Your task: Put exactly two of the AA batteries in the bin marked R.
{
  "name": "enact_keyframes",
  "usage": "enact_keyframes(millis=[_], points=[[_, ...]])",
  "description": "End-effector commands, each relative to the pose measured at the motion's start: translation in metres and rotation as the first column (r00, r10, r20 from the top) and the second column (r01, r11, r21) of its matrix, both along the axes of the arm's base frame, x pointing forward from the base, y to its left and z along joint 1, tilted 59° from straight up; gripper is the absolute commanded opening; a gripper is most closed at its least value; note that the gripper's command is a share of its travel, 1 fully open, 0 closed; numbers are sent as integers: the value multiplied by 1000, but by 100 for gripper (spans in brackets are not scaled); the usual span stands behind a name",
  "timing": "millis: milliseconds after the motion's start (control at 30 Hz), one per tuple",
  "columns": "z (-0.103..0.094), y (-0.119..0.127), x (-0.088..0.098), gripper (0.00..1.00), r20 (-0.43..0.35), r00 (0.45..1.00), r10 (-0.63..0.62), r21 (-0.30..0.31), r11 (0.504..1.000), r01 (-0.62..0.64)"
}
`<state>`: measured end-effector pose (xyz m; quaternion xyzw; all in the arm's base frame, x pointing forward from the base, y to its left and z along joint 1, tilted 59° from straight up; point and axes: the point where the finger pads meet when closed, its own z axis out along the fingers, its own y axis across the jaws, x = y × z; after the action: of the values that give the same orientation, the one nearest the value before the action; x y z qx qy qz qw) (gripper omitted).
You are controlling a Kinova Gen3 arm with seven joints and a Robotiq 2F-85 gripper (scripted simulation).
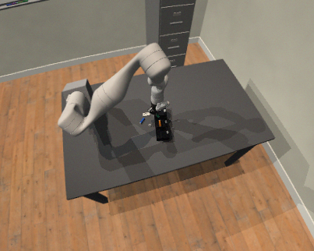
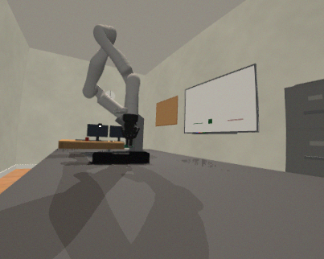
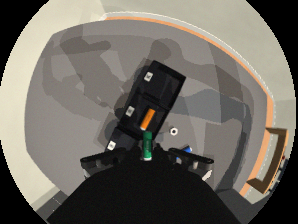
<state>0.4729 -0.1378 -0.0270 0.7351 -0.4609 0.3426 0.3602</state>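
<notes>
We saw the end effector (image 3: 148,156) nearly closed on a green AA battery (image 3: 147,145), the cell pinched between the fingers and pointing toward twelve o'clock in the wrist view. It hung over the near end of the black bin (image 3: 149,99) — a long tray of several compartments that stood on the dark desk (image 1: 208,93). We could not read the letter on any compartment. An orange battery (image 3: 148,119) already lay in one of the middle compartments, just past the green one at twelve o'clock.

From the top view, the arm (image 1: 114,87) reached down from ten o'clock to the bin (image 1: 163,129). A blue battery (image 1: 142,121) lay loose on the desk at the bin's nine o'clock, and a small white item (image 1: 146,114) lay just beside it — too small for us to identify.
</notes>
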Motion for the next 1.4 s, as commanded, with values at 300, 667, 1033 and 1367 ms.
enact_keyframes(millis=[300, 667, 1033, 1367], points=[[34, -16, 15, 9, 388, 886, -256, 147, 966, 215], [34, -15, 17, 9, 381, 890, -249, 142, 967, 210], [30, -22, 18, 9, 385, 889, -249, 143, 967, 209], [22, -35, 23, 9, 387, 888, -247, 145, 968, 206]])
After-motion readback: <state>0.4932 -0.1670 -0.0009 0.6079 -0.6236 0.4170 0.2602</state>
